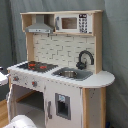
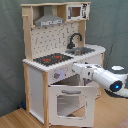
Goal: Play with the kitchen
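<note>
I have the kitchen (image 2: 60, 65) standing against the grey curtain, upright in both exterior views. In the second exterior view my arm (image 2: 102, 77) reaches from the right toward the knob panel just above the oven door (image 2: 67, 102), which looks ajar. I cannot tell how the jaws stand. I judge play barely begun; hob (image 1: 35, 65) and sink (image 1: 71, 73) look untouched.

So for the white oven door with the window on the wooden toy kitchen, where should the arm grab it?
Probably at the right edge of the white oven door, coming from the front. In the second exterior view the door swings outward from its right edge, apparently hinged at the left, so the right rim is free while the windowed panel is flat. The gripper itself is visible at the knob panel above the door.
</note>
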`<state>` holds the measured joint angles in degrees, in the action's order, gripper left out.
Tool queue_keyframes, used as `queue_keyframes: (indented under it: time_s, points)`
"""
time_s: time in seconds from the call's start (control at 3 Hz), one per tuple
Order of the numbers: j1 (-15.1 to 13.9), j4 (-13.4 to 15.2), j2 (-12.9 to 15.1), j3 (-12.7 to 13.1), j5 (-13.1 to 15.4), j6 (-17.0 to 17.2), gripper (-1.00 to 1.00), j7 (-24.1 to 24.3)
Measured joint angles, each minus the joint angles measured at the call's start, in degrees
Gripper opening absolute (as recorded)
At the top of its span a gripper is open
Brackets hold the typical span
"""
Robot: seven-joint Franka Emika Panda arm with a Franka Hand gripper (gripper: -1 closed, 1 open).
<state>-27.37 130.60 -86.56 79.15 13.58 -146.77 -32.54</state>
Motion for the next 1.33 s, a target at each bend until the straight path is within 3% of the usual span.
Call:
queue_keyframes:
  time_s: [0.67, 1.33]
  points:
    - [4.8, 8.6, 0.1, 0.4, 0.0, -7.3, 1.00, -0.2]
    - [12.3, 17.9, 0.1, 0.0, 0.0, -10.0, 1.00, -2.3]
